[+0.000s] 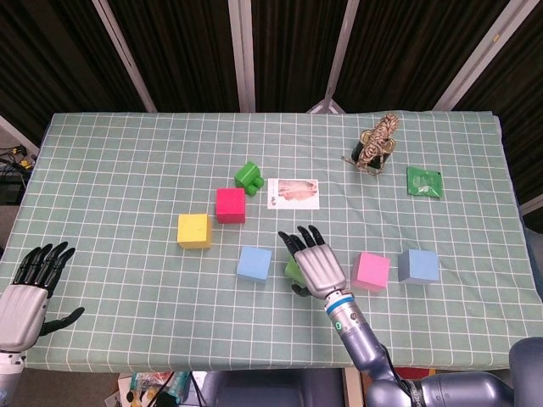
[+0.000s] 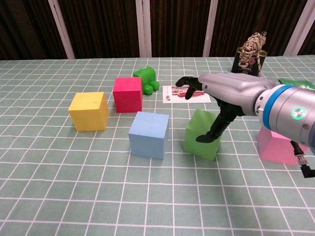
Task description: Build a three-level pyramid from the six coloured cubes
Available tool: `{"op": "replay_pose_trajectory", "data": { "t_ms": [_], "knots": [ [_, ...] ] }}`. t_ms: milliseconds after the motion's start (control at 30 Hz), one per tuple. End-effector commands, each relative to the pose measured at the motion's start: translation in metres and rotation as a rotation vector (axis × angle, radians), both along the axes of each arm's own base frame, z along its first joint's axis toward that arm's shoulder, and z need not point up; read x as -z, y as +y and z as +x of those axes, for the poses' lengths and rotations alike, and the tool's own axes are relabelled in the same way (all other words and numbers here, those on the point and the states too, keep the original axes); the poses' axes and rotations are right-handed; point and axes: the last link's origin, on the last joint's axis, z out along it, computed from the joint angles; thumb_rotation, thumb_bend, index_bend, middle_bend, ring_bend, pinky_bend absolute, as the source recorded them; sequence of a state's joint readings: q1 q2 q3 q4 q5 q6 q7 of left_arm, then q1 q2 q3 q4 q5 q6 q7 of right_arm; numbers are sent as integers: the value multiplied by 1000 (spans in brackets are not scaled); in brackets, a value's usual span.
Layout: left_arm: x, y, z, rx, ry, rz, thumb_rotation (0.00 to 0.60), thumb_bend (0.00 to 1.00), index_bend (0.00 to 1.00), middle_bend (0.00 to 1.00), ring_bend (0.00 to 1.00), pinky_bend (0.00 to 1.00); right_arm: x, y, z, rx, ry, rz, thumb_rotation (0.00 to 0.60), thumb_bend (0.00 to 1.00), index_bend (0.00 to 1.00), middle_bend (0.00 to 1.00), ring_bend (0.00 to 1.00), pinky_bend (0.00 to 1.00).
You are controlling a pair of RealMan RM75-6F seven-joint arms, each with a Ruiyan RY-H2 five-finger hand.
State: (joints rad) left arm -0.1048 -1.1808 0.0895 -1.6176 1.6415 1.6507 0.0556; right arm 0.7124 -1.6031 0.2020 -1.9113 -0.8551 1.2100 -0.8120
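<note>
Six cubes lie apart on the checked cloth, none stacked. In the head view they are yellow (image 1: 193,231), red (image 1: 230,204), light blue (image 1: 254,263), green (image 1: 293,270), pink (image 1: 371,270) and grey-blue (image 1: 418,265). My right hand (image 1: 314,261) hovers over the green cube (image 2: 199,135) with fingers spread, hiding most of it from above. In the chest view the right hand (image 2: 221,91) arches over that cube and its thumb reaches down to the cube's top front edge. It grips nothing. My left hand (image 1: 30,292) rests open off the near left corner.
A green toy (image 1: 248,175) and a picture card (image 1: 293,192) lie behind the cubes. A rope-bound object (image 1: 376,142) and a green packet (image 1: 424,181) sit at the far right. The pink cube (image 2: 278,145) is partly hidden by my right forearm in the chest view.
</note>
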Motion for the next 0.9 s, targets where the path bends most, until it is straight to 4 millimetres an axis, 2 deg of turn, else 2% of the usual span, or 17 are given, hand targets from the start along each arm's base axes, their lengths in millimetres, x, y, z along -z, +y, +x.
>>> {"op": "replay_pose_trajectory", "data": {
  "t_ms": [33, 600, 733, 900],
  "knots": [
    [-1, 0, 0, -3, -3, -3, 600, 35, 0, 21, 0, 0, 4, -5, -3, 15, 14, -23, 600, 209, 0, 150, 0, 0],
    [1, -1, 1, -13, -5, -23, 600, 36, 0, 20, 0, 0, 7, -14, -17, 97, 89, -40, 600, 209, 0, 158, 0, 0],
    [1, -1, 1, -17, -6, -26, 600, 36, 0, 21, 0, 0, 6, -17, -22, 131, 115, -33, 600, 209, 0, 222, 2, 0],
    [2, -1, 1, -19, -6, -32, 600, 35, 0, 21, 0, 0, 7, -17, -25, 147, 118, -25, 600, 209, 0, 303, 49, 0]
  ]
}}
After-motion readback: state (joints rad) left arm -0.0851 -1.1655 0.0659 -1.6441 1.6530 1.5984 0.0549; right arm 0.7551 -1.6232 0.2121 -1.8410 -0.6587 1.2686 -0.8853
